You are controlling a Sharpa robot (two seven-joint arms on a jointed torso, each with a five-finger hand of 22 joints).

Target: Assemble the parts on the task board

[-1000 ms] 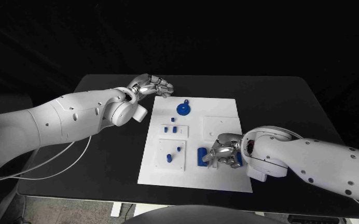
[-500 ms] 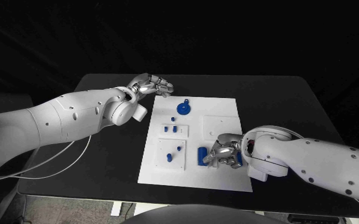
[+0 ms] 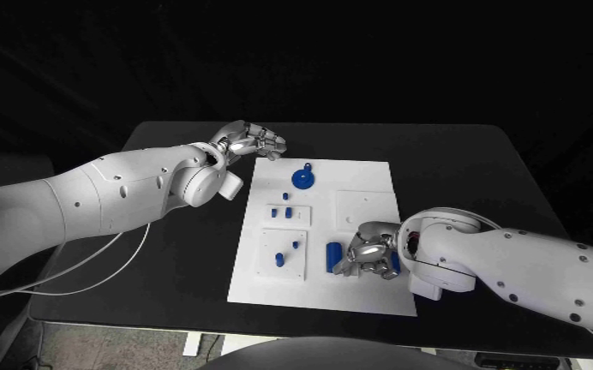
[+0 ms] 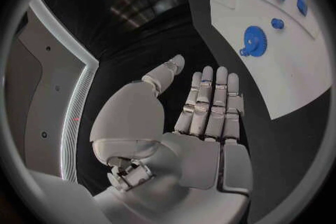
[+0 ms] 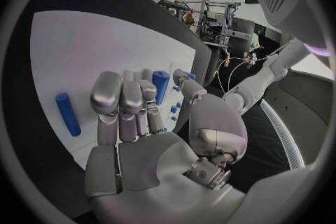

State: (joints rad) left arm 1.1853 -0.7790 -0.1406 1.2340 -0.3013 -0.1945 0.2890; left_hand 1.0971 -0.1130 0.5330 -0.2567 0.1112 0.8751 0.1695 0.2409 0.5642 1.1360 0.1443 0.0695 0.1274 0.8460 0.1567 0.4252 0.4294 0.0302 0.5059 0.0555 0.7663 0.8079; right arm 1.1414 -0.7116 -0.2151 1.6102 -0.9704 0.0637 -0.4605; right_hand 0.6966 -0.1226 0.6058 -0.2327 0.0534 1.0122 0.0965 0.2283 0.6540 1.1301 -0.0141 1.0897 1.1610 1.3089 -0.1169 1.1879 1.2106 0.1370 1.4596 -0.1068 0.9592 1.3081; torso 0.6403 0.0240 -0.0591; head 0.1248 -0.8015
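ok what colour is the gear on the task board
Blue; the gear shows best in the left wrist view.

White board (image 3: 371, 297), blue parts (image 3: 302, 182), blk table (image 3: 458, 164)

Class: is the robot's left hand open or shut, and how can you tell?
Open. The left hand holds nothing: its fingers lie straight, above the black table.
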